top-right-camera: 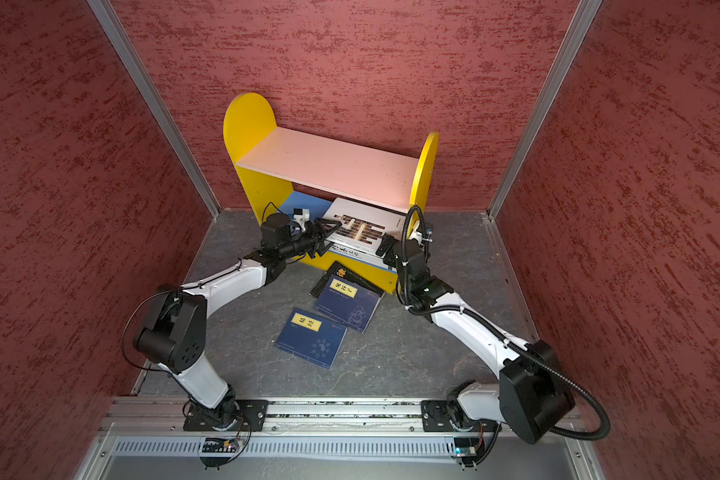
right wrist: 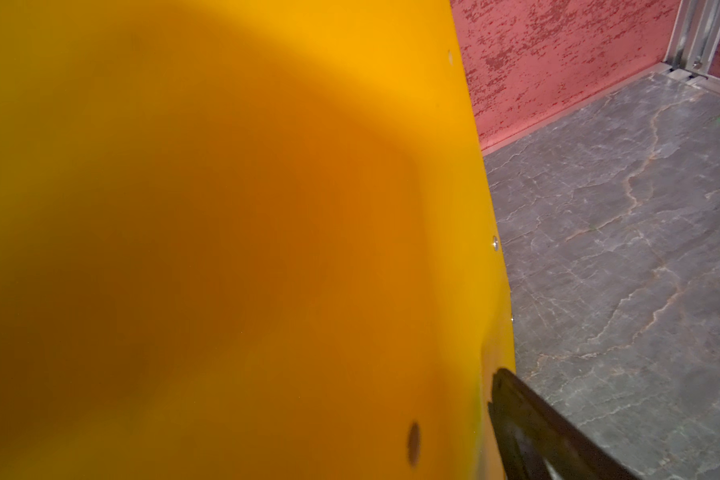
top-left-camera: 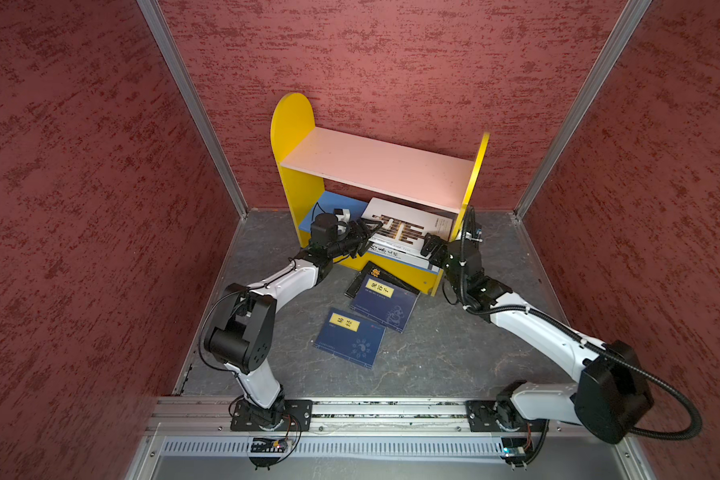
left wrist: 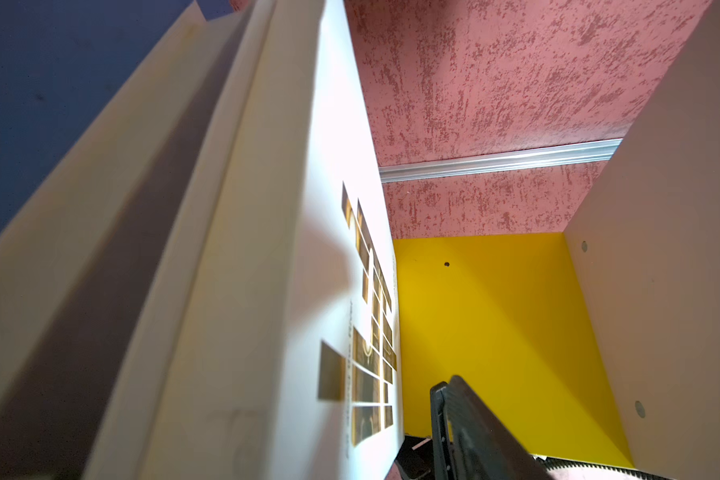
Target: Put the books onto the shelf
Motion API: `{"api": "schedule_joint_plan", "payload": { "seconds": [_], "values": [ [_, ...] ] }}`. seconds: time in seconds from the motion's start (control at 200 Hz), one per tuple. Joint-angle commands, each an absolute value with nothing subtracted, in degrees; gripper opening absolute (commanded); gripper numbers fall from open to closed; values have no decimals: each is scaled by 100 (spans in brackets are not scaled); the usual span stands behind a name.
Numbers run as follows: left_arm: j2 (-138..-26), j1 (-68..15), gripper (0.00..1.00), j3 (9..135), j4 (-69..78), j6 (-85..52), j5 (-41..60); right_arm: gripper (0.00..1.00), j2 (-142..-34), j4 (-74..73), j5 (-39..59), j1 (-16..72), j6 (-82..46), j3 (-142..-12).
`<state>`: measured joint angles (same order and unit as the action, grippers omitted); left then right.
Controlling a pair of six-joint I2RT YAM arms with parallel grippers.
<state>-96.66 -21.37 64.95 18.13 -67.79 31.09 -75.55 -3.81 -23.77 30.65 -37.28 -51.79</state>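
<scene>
- The shelf (top-left-camera: 292, 124) stands by the back wall (top-left-camera: 391, 62). It has yellow sides, a pink top board (top-left-camera: 379, 166) and a blue bottom board (top-left-camera: 331, 208).
- Two big white books lie flat in a pile on the blue bottom board, close to the right yellow side. Their front ends do not stick out past the front of the shelf.
- The barred book (top-left-camera: 404, 226) is on top, with brown bars on its cover. The plain white book (top-left-camera: 395, 251) is under it.
- Three more books lie on the gray floor (top-left-camera: 454, 345) in front of the shelf.
- The black book (top-left-camera: 356, 286) with an orange letter is nearest the shelf. The first blue book (top-left-camera: 385, 305) lies partly on top of it.
- The second blue book (top-left-camera: 350, 338) lies flat, a bit nearer the arm bases. I cannot tell if the two blue books touch.
- The left gripper (top-left-camera: 368, 235) is at the left edge of the white pile, with its jaws apart. In the left wrist view one finger (left wrist: 466, 419) is off the barred cover, with a gap between them.
- The right gripper (top-left-camera: 441, 247) is at the front edge of the right yellow side. Its jaws are wide apart and hold nothing.
- In both top views one of its fingers is by the front right corner of the pile. In the right wrist view a finger (right wrist: 528, 415) is just beside the yellow side.
</scene>
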Motion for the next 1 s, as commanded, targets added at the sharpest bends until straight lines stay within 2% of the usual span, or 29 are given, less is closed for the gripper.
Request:
{"api": "schedule_joint_plan", "payload": {
  "seconds": [0.0,0.04,0.145,0.321,0.476,0.686,0.992],
  "values": [
    [-9364,-2073,84,6682,1091,-6406,2838,99,-7644,-318,-2452,3098,-3734,-5164],
    [-9295,-2072,100,6753,588,-6364,2619,99,-7642,-303,-2461,3103,-3735,-5160],
    [-9122,-2059,99,6902,-591,-6205,1898,99,-7638,-299,-2409,3098,-3700,-5120],
    [-8918,-1820,99,6886,-1144,-5980,1530,99,-7620,-299,-2338,3103,-3735,-5080],
    [-8958,-1620,99,7068,-1373,-5586,1735,99,-7629,-281,-2312,3103,-3711,-5112],
    [-9206,-1590,99,7320,-847,-4871,2496,99,-7630,-257,-2243,3103,-3632,-5148],
    [-9473,-1598,99,7632,-670,-4505,2639,99,-7539,-176,-2149,3103,-3542,-5130]
  ]
}}
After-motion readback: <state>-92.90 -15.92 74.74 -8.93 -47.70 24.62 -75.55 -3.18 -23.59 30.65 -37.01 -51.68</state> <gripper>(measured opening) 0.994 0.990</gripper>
